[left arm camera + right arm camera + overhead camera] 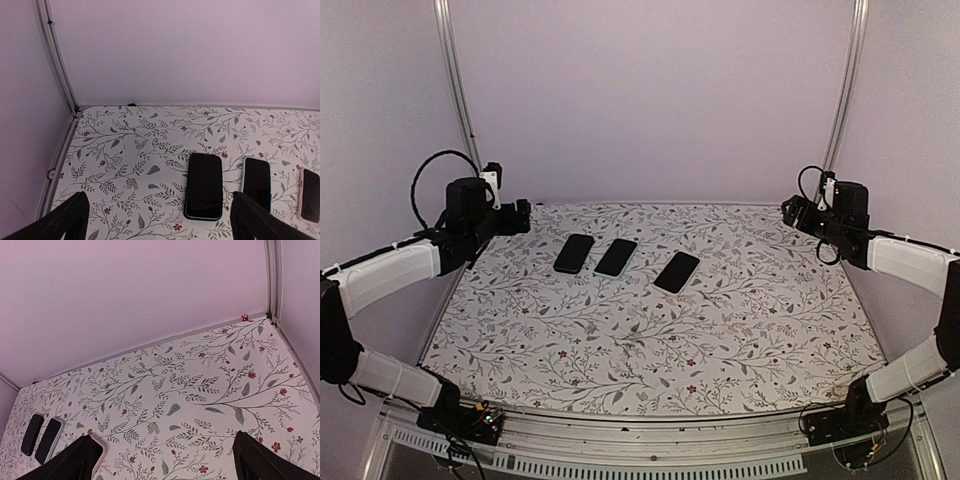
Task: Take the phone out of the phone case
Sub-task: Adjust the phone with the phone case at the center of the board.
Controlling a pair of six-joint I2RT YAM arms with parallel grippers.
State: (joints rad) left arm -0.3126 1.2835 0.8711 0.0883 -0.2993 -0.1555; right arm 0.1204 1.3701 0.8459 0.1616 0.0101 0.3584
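Observation:
Three dark phones lie face up in a row at the back left of the table: the left phone [573, 253], the middle phone [616, 257] and the right phone [677, 272]. In the left wrist view the left phone [204, 186] shows a thin greenish case rim, the middle phone [257, 182] a pale blue rim and the right phone [310, 195] a whitish rim. My left gripper [520, 217] hovers open, left of the row, its jaws [160, 222] wide apart. My right gripper [790, 212] hangs open at the far right with nothing between its fingers [75, 462].
The floral table cover [650, 340] is bordered by pale walls and metal rails at the back corners [60, 85]. From the right wrist view the phones lie far left [33, 434], one whitish rim [103, 451] peeking past my finger.

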